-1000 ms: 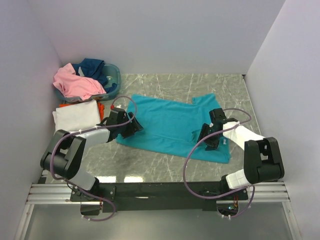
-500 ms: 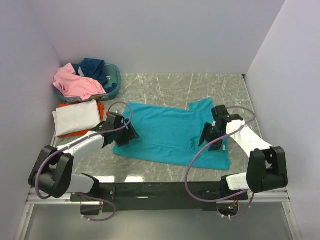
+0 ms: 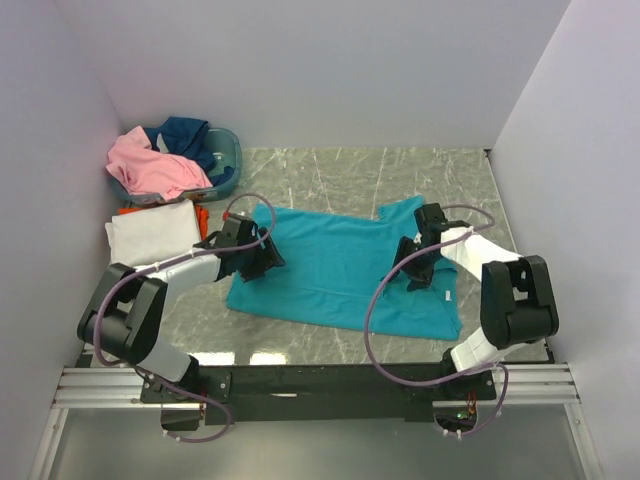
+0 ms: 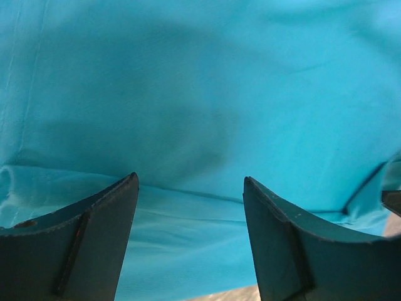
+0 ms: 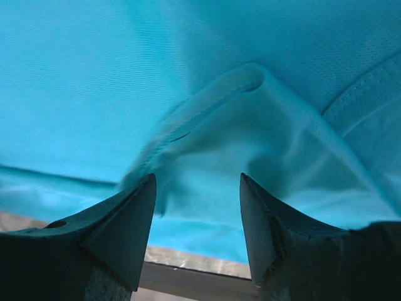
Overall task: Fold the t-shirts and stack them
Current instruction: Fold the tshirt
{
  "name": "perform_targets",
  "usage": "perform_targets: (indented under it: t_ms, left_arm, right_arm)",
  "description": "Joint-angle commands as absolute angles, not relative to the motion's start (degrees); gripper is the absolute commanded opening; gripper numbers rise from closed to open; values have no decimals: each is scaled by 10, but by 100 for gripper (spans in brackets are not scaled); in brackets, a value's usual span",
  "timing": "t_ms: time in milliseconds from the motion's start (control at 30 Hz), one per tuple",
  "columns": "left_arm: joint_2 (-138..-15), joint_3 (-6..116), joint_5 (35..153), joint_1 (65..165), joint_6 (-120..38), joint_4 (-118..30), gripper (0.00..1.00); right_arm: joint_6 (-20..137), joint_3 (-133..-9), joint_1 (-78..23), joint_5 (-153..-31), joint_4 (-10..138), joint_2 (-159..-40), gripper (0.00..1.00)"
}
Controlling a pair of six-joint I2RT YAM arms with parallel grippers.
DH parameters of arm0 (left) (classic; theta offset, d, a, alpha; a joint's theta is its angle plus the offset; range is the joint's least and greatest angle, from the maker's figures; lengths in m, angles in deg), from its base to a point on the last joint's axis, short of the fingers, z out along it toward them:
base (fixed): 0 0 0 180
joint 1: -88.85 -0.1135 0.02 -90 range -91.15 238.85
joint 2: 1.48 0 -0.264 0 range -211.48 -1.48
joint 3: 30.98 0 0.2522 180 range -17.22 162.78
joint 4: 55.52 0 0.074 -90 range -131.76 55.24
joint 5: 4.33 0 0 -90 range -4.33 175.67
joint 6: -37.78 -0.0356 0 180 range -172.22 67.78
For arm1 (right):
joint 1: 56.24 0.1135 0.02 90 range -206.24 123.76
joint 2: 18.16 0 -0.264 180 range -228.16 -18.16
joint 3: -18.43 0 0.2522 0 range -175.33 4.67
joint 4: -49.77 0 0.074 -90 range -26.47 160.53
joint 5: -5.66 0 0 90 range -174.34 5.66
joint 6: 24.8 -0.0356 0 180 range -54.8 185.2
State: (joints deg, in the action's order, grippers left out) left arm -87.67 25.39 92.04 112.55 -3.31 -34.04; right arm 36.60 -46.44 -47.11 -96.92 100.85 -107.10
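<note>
Grey marble-patterned table [image 3: 400,170] sat inside plain pale walls. At the far left corner, the oval basket [image 3: 228,150] held the crumpled pink t-shirt [image 3: 150,165] and the navy t-shirt [image 3: 185,132]. Just in front of the basket, the white t-shirt [image 3: 150,232] lay folded on the orange t-shirt [image 3: 203,215], of which only an edge showed.

The left gripper [image 3: 268,258] was positioned over the left edge of the teal t-shirt [image 3: 330,265]. In the left wrist view its fingers [image 4: 100,232] were spread apart above flat teal cloth.

The teal t-shirt lay spread mostly flat at mid-table, between the two arms. Its long axis ran left to right, sloping slightly toward the near edge at the right end. One sleeve pointed toward the far wall at the right.

The right gripper [image 3: 408,270] was over the shirt's right portion. Its fingers [image 5: 125,219] were spread, with a raised fold of teal cloth lying in the gap.
</note>
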Motion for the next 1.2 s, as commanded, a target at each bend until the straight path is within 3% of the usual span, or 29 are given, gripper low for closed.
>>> perform_targets:
  t_ms: [0, 400, 767, 1000, 1167]
  left_arm:
    - [-878, 233, 917, 1126, -43, -368, 74]
    - [-826, 158, 909, 1127, -20, -305, 74]
    - [-765, 153, 917, 1129, -18, -250, 74]
    - [-725, 233, 901, 1129, -33, -183, 75]
    - [-741, 325, 862, 1128, -66, -168, 77]
  right_arm:
    - [378, -445, -468, -968, 970, -1084, 63]
    - [365, -338, -468, -946, 1004, -1042, 62]
    - [349, -336, -464, -965, 1058, -981, 61]
    - [351, -462, -465, -951, 1130, -960, 62]
    - [376, -585, -484, -903, 1144, -1013, 63]
